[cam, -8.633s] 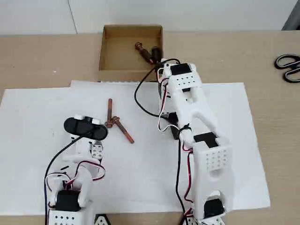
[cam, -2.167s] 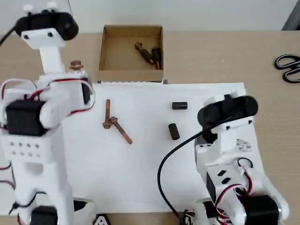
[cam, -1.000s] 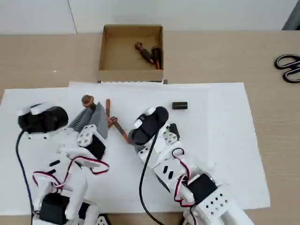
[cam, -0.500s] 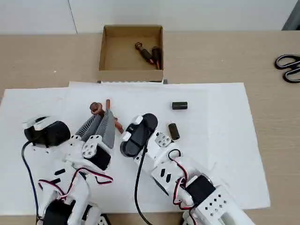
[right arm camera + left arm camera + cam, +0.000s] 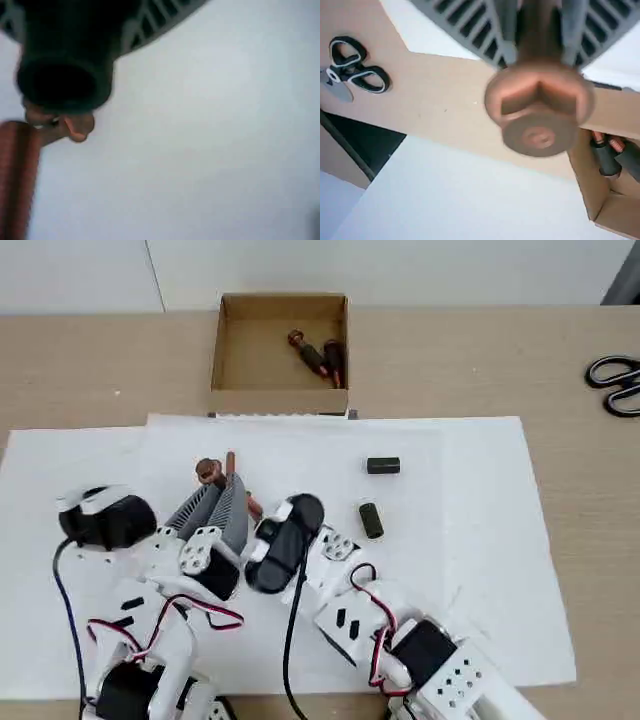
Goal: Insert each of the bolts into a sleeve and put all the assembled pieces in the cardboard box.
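Close beside two loose bolts [image 5: 231, 460], left claw [image 5: 222, 483] pinches a bolt [image 5: 540, 110], right claw [image 5: 75, 25] grips a sleeve [image 5: 62, 82].

- High view: fixed overhead, looking down on the table [image 5: 480, 350] from the arms' side. The cardboard box [image 5: 228, 365] is at the far edge and the scissors [image 5: 615, 385] at the far right.
- Left wrist view: close behind a gripped bolt [image 5: 539, 107], facing out to the same box and scissors.
- Right wrist view: very close above the white paper [image 5: 225, 125], looking past the mouth of a sleeve [image 5: 62, 82]. The high view shares this paper.
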Motion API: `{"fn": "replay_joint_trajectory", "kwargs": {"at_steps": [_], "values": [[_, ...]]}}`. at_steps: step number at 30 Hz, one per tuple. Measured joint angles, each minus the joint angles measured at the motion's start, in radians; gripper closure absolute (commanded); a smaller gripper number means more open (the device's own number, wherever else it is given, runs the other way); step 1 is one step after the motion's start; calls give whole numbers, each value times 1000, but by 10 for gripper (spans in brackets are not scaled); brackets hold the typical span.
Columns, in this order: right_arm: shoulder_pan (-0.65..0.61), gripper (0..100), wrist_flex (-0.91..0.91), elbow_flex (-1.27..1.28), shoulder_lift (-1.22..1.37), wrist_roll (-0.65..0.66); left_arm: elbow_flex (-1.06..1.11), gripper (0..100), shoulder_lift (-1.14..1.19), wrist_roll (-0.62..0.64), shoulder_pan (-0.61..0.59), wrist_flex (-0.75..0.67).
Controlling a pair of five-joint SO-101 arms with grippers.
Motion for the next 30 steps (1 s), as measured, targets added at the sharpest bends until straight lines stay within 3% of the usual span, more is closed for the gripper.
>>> {"fn": "replay_joint_trajectory", "kwargs": {"at_steps": [11, 19, 30], "values": [[12, 996, -9, 0, -6, 29, 0, 994, 0, 0, 0, 0], [14, 996, -9, 3, -6, 29, -2, 994, -3, 0, 83, 0], [44, 996, -8, 2, -6, 29, 0, 994, -3, -5, 17, 0]]}}
